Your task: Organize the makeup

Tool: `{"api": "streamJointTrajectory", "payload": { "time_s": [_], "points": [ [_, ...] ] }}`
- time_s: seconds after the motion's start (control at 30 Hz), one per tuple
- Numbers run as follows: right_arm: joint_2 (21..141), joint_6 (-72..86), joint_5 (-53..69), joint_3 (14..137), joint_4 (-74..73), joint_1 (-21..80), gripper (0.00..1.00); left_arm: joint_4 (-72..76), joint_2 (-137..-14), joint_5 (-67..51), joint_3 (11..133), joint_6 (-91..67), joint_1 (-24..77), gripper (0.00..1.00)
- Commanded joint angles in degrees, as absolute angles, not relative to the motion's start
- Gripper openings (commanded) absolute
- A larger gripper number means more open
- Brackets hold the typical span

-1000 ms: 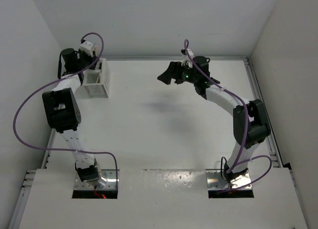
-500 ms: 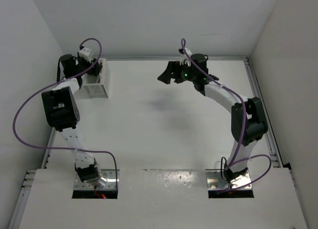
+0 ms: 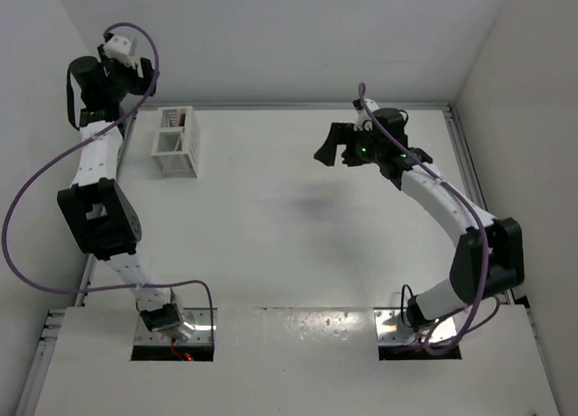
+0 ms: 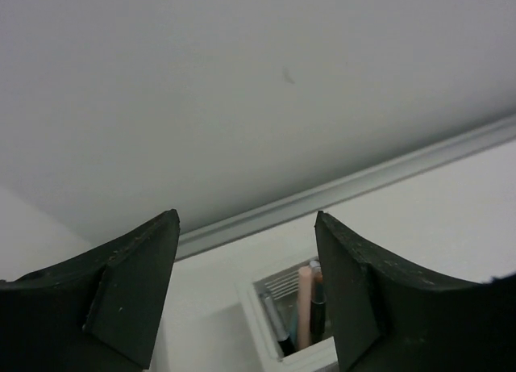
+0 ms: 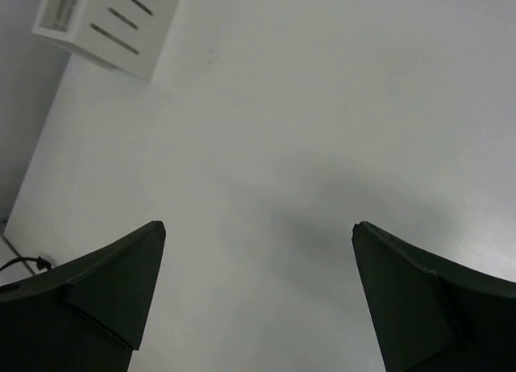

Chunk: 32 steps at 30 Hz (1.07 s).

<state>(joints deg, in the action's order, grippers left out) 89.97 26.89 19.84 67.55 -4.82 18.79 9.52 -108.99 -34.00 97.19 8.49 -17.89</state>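
standing up in the white box (image 3: 173, 154) are the makeup sticks (image 3: 179, 118), in the part closest to the back wall. a pink stick (image 4: 304, 303) and some darker ones show in the left wrist view. the box sits near the far left corner of the table (image 3: 298, 244). the left gripper (image 4: 246, 227) is up high near the box, with its jaws apart and nothing between them. the right gripper (image 5: 258, 227) hangs over the bare table, well apart from the box, jaws wide and holding nothing.
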Motion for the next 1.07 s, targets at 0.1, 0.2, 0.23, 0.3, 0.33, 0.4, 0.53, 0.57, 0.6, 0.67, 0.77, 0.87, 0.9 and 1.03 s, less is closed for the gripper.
{"api": "streamJointTrajectory", "payload": {
  "time_s": [0.1, 0.2, 0.23, 0.3, 0.33, 0.4, 0.53, 0.57, 0.6, 0.67, 0.77, 0.87, 0.9, 1.03],
  "points": [
    [74.13, 26.02, 4.51, 58.55, -30.46, 14.68, 1.0, -5.35, -92.66, -5.39, 91.43, 4.92, -19.07, 0.75],
    [66.65, 26.1, 0.11, 52.25, -35.75, 13.89, 1.0, -13.42, -86.41, 4.63, 83.69, 3.61, -19.6, 0.75],
    [65.23, 26.28, -1.65, 50.9, -36.73, 13.89, 1.0, -15.71, -85.18, 6.75, 82.02, 2.91, -20.12, 0.75],
    [60.07, 28.2, -4.12, 45.73, -38.05, 13.89, 1.0, -20.29, -81.59, 10.36, 75.87, 1.59, -20.13, 0.75],
    [58.9, 28.65, -5.7, 43.79, -38.93, 14.06, 1.0, -21.17, -80.34, 10.89, 73.85, 0.8, -20.13, 0.75],
    [54.6, 28.92, -6.41, 41.5, -39.98, 13.89, 1.0, -22.32, -78.15, 12.56, 68.66, -3.59, -20.13, 0.75],
    [49.94, 29.88, -6.86, 38.76, -43.58, 13.89, 1.0, -23.72, -73.57, 12.57, 62.76, -11.15, -20.13, 0.75],
    [48.79, 30.06, -7.03, 38.59, -44.03, 13.97, 1.0, -24.6, -72.35, 12.57, 61.97, -14.38, -20.13, 0.74],
    [48.26, 30.41, -7.12, 37.97, -45.25, 13.97, 1.0, -25.22, -72.33, 12.57, 60.83, -15.81, -20.13, 0.74],
    [46.33, 31.02, -7.38, 37.79, -46.4, 13.97, 1.0, -26.45, -71.63, 11.78, 59.77, -18.7, -20.13, 0.73],
    [44.65, 32.08, -7.48, 37.88, -49.3, 13.97, 1.0, -27.16, -71.02, 10.9, 57.93, -19.94, -19.6, 0.73],
    [43.51, 32.43, -5.9, 37.71, -49.57, 13.97, 1.0, -27.16, -71.02, 11.6, 56.61, -21.09, -19.6, 0.73],
    [43.33, 32.52, -5.71, 37.53, -49.48, 13.97, 1.0, -27.16, -71.02, 12.12, 56.6, -21.09, -19.6, 0.73],
    [42.98, 32.44, -6.06, 37.7, -50.01, 13.97, 1.0, -27.16, -71.02, 12.13, 56.07, -21.09, -19.6, 0.73]
  ]
}}
